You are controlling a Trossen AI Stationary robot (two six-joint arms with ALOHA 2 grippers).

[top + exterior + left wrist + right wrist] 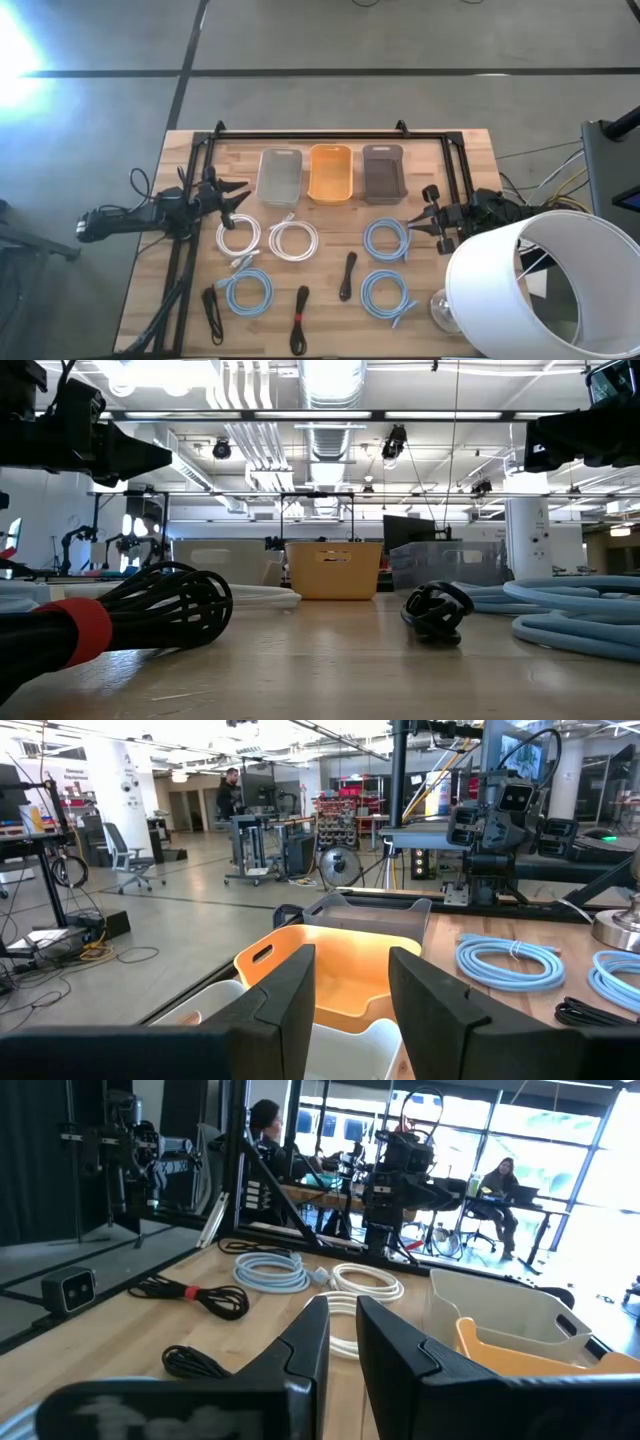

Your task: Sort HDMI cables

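Cables: two white coils (pixel 267 239), three light-blue coils (pixel 387 238) and three black bundles (pixel 347 275) lie spread on the bench (pixel 470 150), at 6 o'clock from the three trays (pixel 331 173).
Handling: probably light, springy, slippery; pinch across a coil's rim or a bundle's middle.
Left claw (pixel 240 200): parted, empty, hovering at 11 o'clock of the white coils.
Right claw (pixel 414 221): slightly parted, empty, at 3 o'clock of a blue coil.

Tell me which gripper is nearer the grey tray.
Right. The right gripper sits just off the grey tray's front right corner, while the left gripper waits beyond the orange tray and clear tray.
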